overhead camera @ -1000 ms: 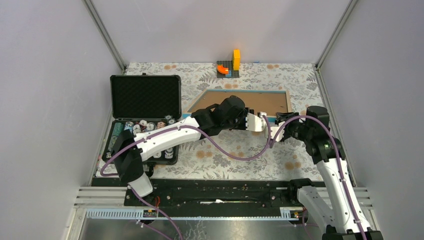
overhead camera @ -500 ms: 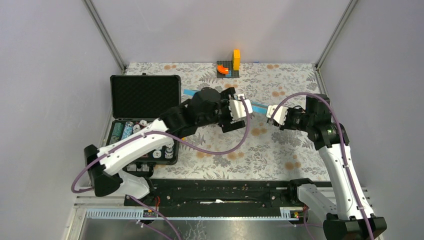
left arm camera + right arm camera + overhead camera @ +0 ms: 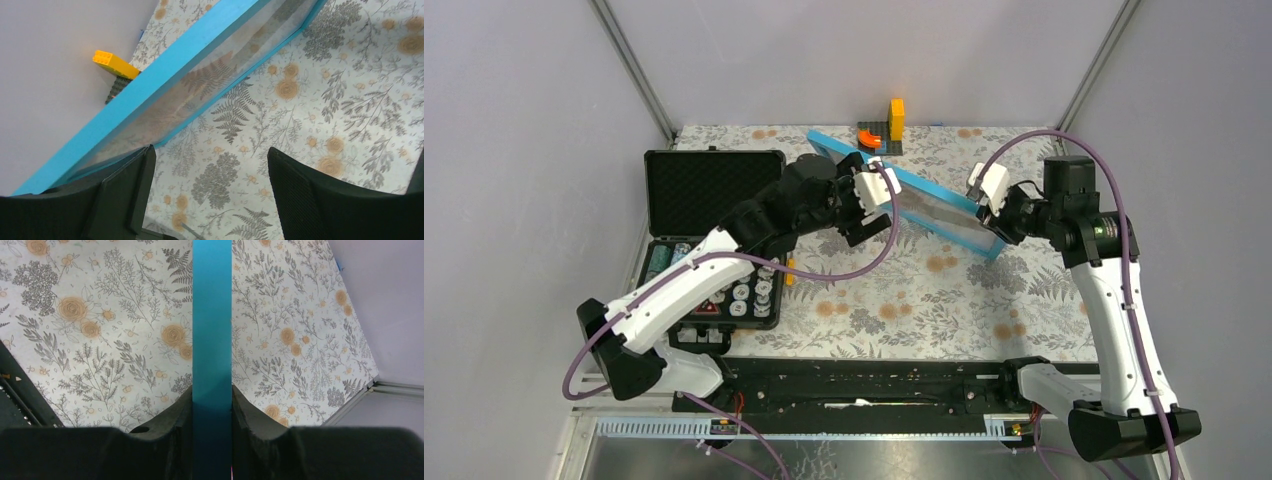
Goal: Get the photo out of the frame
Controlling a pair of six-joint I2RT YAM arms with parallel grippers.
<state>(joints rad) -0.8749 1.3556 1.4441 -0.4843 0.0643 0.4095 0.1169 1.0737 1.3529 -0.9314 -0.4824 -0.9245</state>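
One blue frame [image 3: 929, 208] is hanging tilted above the floral table [image 3: 904, 300]: the right end effector [image 3: 212, 399] is clamping one end, while the left end effector [image 3: 210, 152] is gaping wide just beside it.

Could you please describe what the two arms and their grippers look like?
The left arm and right arm have white shells and black joints; a purple cable loops along each. The left gripper and right gripper have white housings and black fingers, finely textured inside.
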